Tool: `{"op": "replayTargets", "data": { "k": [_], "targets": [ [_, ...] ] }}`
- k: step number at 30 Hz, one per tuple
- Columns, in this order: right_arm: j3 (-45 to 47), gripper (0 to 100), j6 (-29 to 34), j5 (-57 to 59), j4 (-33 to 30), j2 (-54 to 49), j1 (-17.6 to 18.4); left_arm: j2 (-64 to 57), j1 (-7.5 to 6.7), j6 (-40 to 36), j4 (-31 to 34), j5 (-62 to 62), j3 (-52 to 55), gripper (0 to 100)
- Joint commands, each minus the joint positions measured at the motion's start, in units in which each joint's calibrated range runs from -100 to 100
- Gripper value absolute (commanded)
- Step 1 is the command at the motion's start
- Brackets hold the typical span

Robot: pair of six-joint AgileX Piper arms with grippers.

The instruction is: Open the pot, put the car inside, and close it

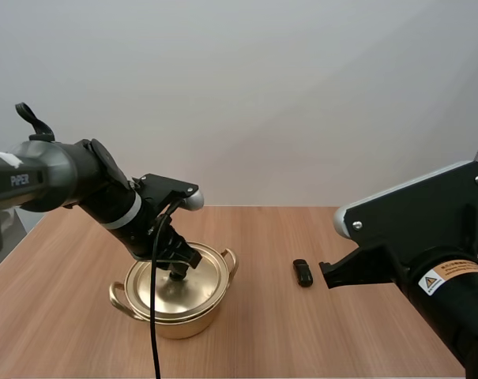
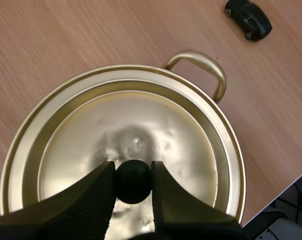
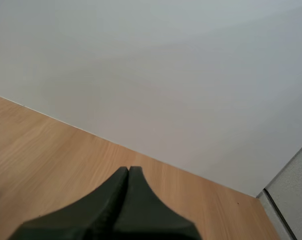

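The shiny brass-coloured metal pot (image 1: 193, 322) sat on the light wooden table (image 1: 318, 339). Its round, shallow-stepped golden lid (image 2: 141, 125) was seated on the rim, so the opening step was not yet done. My left gripper (image 2: 133, 172) was clamped on the lid's small black ball knob (image 2: 133, 186), one ribbed finger on each side, pinching it at the lid's centre (the sensible place, I judge, since a lift from the middle should keep the lid level).

The small black toy car (image 1: 302, 272) lay on the bare table to the right of the pot. It was apart from the pot, beyond its looped side handle (image 2: 200, 62) and on my right arm's side, probably so that arm could fetch it once the pot stood open.

My right gripper (image 3: 129, 175) hung clear of the work, its fingers pressed together as one dark wedge with nothing between them. The next move, I judge, called for a straight upward lift of the lid.
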Motion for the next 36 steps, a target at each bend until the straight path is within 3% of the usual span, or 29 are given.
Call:
{"op": "replayTargets", "data": {
  "k": [1,5,10,16,18,21,22,26,34,36],
  "targets": [
    [-0.04,0,-0.93,-0.10,2.19,0.12,-0.03,-2.32,0.03,0.17,-3.62,6.95,-3.24,0],
    [-0.15,0,-5.94,-4.73,9.63,6.07,-0.03,-10.75,0.03,-0.65,-8.85,11.20,-10.11,0],
    [-0.15,0,-15.58,-8.51,15.89,21.01,-1.23,-22.64,0.03,-3.47,-14.56,7.85,-15.90,0],
    [-5.11,2,-11.86,-7.40,16.88,39.44,-2.73,-37.14,0.03,-6.19,-15.22,-3.71,-19.93,0],
    [-8.33,34,-9.88,-6.58,17.02,44.33,-2.73,-39.76,0.20,-6.19,-14.78,-4.86,-21.53,0],
    [-12.28,93,-7.21,-6.26,17.57,49.63,-2.73,-41.08,1.06,-8.63,-12.07,-4.86,-23.72,0],
    [-13.44,100,-6.56,-6.07,17.57,51.10,-2.73,-41.08,1.47,-9.29,-11.38,-4.86,-24.32,0],
    [-16.14,100,-5.53,-5.15,18.01,57.40,-2.73,-41.08,2.62,-9.88,-10.98,-5.07,-24.48,0],
    [-16.54,100,-8.06,-5.10,21.36,63.83,-2.73,-41.08,2.68,-9.88,-10.57,-5.07,-24.48,0],
    [-16.54,91,-9.51,-4.23,21.95,64.98,-2.73,-41.08,2.68,-9.88,-10.60,-5.41,-24.48,0]
  ]
}}
